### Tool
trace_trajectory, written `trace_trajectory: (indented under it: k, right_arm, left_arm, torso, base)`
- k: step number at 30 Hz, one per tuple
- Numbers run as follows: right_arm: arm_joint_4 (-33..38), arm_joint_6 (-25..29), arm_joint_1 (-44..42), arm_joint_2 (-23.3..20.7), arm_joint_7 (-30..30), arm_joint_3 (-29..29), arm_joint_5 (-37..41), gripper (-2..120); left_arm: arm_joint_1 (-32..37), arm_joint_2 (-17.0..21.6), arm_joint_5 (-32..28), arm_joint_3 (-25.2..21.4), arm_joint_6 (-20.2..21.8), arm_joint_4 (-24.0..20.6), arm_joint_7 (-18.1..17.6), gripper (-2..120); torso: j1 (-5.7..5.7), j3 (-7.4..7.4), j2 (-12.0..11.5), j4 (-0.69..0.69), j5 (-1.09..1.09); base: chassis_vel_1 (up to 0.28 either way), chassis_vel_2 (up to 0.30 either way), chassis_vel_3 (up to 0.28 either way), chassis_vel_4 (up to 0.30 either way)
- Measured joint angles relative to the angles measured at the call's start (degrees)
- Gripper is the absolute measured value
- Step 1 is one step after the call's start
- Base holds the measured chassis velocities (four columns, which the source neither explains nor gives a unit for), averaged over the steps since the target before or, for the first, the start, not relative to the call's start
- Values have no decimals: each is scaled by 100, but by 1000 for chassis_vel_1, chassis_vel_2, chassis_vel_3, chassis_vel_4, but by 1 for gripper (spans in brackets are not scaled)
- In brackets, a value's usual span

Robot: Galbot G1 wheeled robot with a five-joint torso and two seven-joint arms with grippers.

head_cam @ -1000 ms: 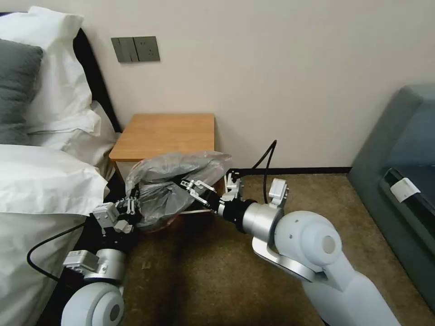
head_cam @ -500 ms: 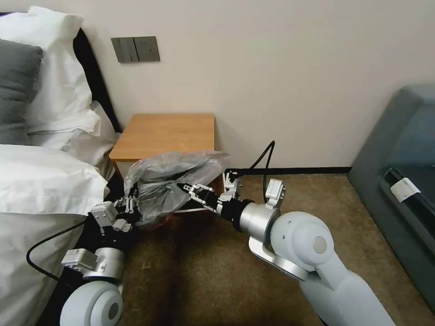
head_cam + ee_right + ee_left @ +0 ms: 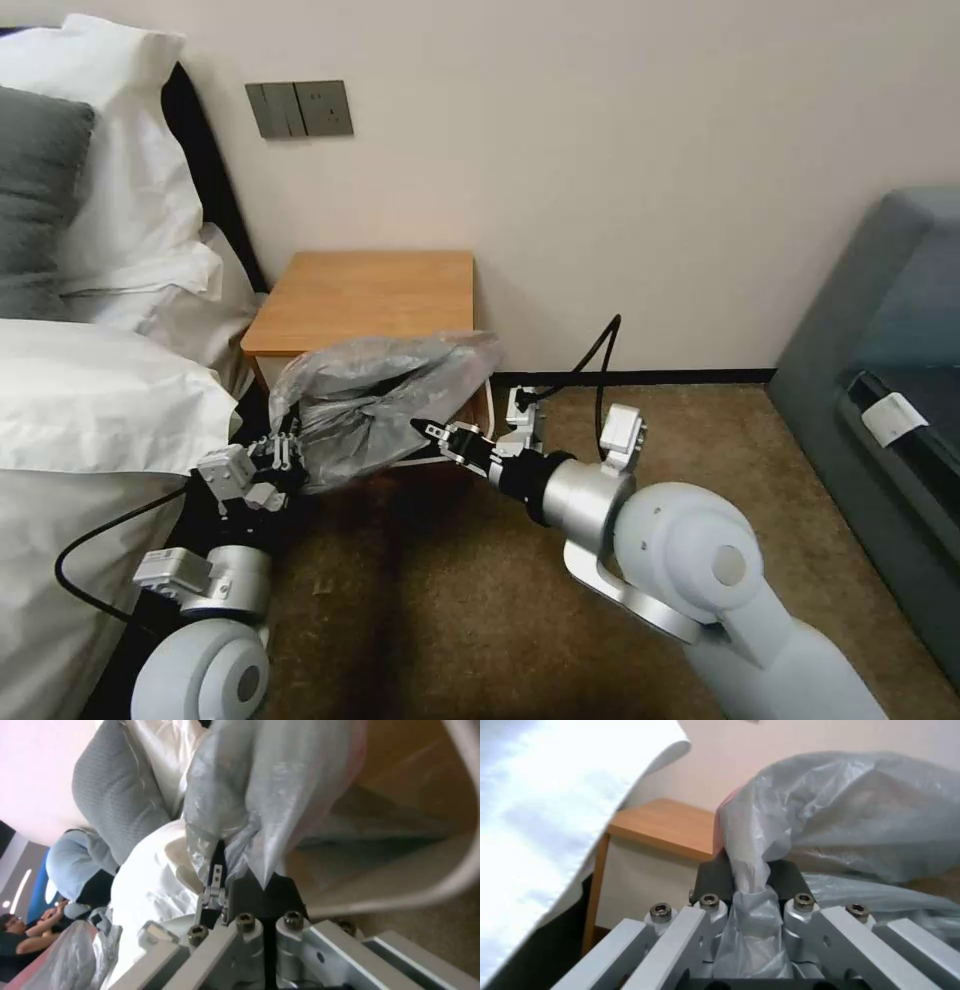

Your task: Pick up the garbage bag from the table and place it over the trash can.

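Plastic, grey and crinkled: one garbage bag [image 3: 385, 405] hangs stretched between two claws in front of the desk [image 3: 365, 300], low over the carpet [image 3: 460, 600] and lifted off the wooden top. The left claw [image 3: 285, 452] grips the bag's near-left edge; in the left wrist view its two dark fingers [image 3: 715, 877] are pinched together on a twisted bunch of the bag [image 3: 830, 813], the film squeezed between them and running down between the linkage arms. The right claw [image 3: 428, 430] reaches in from the right and holds the opposite edge; in the right wrist view its fingers [image 3: 260, 896] are closed with a fold of bag [image 3: 260, 787] caught between them, a pinkish border showing along one side. Between the two grips the mouth of the bag gapes open, dark inside.

One trash can [image 3: 440, 862] shows in the right wrist view, its beige rounded rim and inner wall lying just beside the held fold; whether the plastic touches the rim cannot be told. In the head view the bag covers the spot in front of the desk where the can would stand.

One bed [image 3: 90, 400] with white linen lies to the left, carrying two white pillows [image 3: 120, 160] and one grey cushion [image 3: 35, 190]. One switch plate [image 3: 298, 108] sits on the wall above the desk. One grey sofa [image 3: 890, 380] stands at the right.
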Motion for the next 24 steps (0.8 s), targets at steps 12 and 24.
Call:
trace_trajectory:
  k: [12, 24]
  right_arm:
    - [325, -132, -729, -193, -101, 319, -153, 0]
    - [257, -370, -937, -41, -113, 183, -402, 0]
  left_arm:
    - [3, -48, -78, -30, -4, -21, -40, 9]
    - [-13, -24, -235, -34, 62, -72, -69, 9]
  torso:
    - [0, 0, 0, -1, 0]
    - [0, 0, 0, 0, 0]
  base:
    - [0, 0, 0, 0]
    - [0, 0, 0, 0]
